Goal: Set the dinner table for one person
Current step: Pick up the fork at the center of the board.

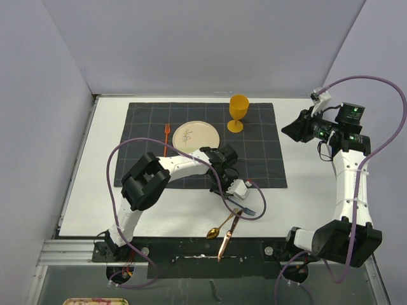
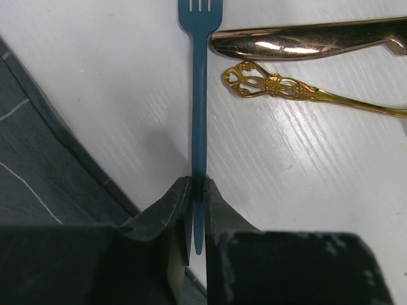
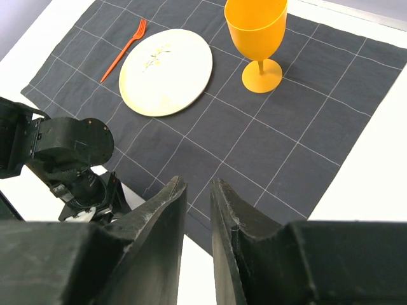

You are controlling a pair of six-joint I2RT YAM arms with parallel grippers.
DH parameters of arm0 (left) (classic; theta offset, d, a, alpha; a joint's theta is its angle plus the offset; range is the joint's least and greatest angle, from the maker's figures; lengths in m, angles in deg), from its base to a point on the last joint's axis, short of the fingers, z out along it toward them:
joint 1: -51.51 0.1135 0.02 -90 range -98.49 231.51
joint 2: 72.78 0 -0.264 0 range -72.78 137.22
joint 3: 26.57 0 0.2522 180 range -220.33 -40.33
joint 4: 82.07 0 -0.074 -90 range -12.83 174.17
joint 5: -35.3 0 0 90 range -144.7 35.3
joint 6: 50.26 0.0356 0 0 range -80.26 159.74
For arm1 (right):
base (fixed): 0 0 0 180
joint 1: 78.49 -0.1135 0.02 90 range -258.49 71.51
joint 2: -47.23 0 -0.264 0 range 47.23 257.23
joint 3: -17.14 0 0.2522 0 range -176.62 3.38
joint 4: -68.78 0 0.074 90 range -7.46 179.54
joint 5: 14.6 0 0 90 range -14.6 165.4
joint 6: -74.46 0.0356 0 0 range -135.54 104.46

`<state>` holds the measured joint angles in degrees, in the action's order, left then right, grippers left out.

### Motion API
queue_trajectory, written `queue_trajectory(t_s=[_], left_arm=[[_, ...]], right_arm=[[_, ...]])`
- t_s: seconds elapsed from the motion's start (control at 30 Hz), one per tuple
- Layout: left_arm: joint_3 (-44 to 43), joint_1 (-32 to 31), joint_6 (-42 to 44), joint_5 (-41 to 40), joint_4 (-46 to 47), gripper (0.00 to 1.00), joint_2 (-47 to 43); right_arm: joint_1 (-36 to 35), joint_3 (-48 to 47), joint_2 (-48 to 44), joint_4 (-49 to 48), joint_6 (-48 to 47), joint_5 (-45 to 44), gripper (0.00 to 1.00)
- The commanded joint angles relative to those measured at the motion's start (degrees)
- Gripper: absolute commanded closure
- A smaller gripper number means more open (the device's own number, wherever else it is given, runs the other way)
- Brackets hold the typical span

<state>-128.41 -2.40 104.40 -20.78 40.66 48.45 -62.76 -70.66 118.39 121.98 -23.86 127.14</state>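
While the top view looks down, the dinner table [image 1: 305, 210] lies flat, white and rectangular under everything, with a metal rail along its near edge. Left wrist: the left gripper [image 2: 197, 190] is clamped on a slim blue fork [image 2: 200, 95], beside a glossy copper knife [image 2: 299, 44] and a filigree gold spoon [image 2: 280, 86]. Right wrist: the right gripper [image 3: 198, 190] is empty, jaws narrowly apart, facing the gridded dark cloth [image 3: 286, 127].

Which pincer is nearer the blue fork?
Left. The left pincer grips the blue fork by its handle; the right pincer hangs far off, by the dark cloth's right edge.
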Motion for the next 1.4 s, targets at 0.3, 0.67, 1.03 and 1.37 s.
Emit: queue_trajectory(t_s=[0.3, 0.67, 1.03, 1.37], left_arm=[[-2.1, -0.1, -3.1, -2.4, -2.1, 1.00, 0.5], [-4.5, -0.2, -5.2, -2.3, -4.5, 1.00, -1.3], [-6.1, 0.3, -9.8, -2.9, -5.9, 1.00, -4.7], [-5.5, 0.9, -18.6, -5.7, -2.9, 1.00, -10.2]], right_arm=[[0.4, -2.5, 0.5, -3.1, 0.8, 2.1, 0.77], [0.5, -2.7, 0.8, -3.2, 1.0, 2.1, 0.77], [0.7, -3.3, 1.1, -3.4, 1.6, 2.4, 0.77], [0.8, -2.7, 0.6, -3.8, 1.9, 2.5, 0.77]])
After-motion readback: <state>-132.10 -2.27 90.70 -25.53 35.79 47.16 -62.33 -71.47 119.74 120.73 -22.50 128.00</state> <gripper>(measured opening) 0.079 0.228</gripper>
